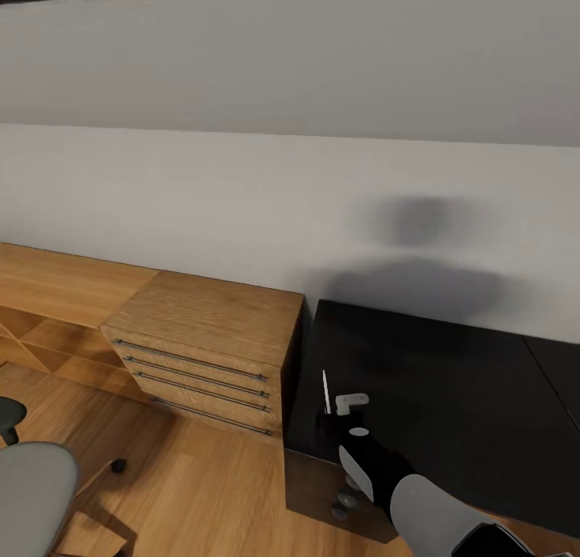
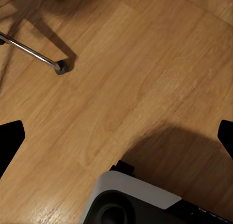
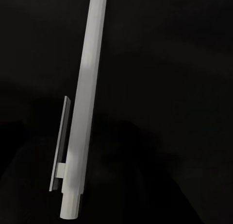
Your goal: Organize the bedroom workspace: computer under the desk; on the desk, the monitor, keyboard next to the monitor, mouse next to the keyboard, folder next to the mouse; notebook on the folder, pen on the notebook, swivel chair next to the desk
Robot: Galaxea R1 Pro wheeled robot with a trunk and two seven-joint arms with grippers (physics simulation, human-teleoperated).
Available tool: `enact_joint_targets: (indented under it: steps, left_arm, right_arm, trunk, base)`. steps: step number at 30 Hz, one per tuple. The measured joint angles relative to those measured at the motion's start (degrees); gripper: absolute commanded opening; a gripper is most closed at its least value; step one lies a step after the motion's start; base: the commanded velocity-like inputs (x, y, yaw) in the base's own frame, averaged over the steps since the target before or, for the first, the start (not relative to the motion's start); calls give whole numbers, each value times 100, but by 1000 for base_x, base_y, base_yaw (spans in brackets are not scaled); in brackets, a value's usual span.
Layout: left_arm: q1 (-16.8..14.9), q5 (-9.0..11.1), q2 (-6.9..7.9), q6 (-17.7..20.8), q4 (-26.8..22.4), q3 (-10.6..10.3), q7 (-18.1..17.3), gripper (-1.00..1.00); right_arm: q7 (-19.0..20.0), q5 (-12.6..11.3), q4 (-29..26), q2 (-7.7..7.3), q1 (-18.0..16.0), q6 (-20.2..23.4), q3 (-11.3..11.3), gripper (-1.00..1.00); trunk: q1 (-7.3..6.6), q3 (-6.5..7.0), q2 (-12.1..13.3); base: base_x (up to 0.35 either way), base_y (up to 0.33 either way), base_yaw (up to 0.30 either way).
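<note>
Here, right pincer (image 1: 338,408) open over pen on desk (image 1: 451,380); clip visible from wrist

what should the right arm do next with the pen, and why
Probably close the gripper on the pen before lifting it. The right gripper is open over it near the desk's edge beside the wood drawer unit, and no notebook lies on this part of the desk.

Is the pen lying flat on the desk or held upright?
Flat: the pen lies on the desk below the right claw.
</note>
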Motion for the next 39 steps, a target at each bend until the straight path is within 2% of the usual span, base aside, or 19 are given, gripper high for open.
enact_joint_targets:
  steps: [8,15,22,29,35,39]
  left_arm:
    - [0,0,0,0,0,3,0,100]
    - [0,0,0,0,-1,-4,0,100]
    - [0,0,0,0,2,-5,0,100]
    - [0,1,0,0,1,-5,0,100]
    - [0,0,0,0,0,-6,0,100]
    - [0,0,0,0,-2,-6,0,100]
  right_arm:
    - [-44,18,-92,4,-6,209,-18,-100]
    - [-41,-69,-127,0,-29,353,-18,-100]
    - [-29,-124,-124,-10,-41,383,-18,-100]
    - [-35,-337,-126,-19,-44,386,-20,-100]
    - [-42,-371,-130,-20,-44,387,-19,-100]
    - [-14,-380,-135,-20,-44,393,-135,-100]
  trunk:
    - [1,0,1]
    - [1,0,1]
    - [0,0,0]
    - [0,0,0]
    - [0,0,0]
    - [0,0,0]
  base:
    - [0,0,0]
    - [0,0,0]
    - [0,0,0]
    - [0,0,0]
    - [0,0,0]
    - [0,0,0]
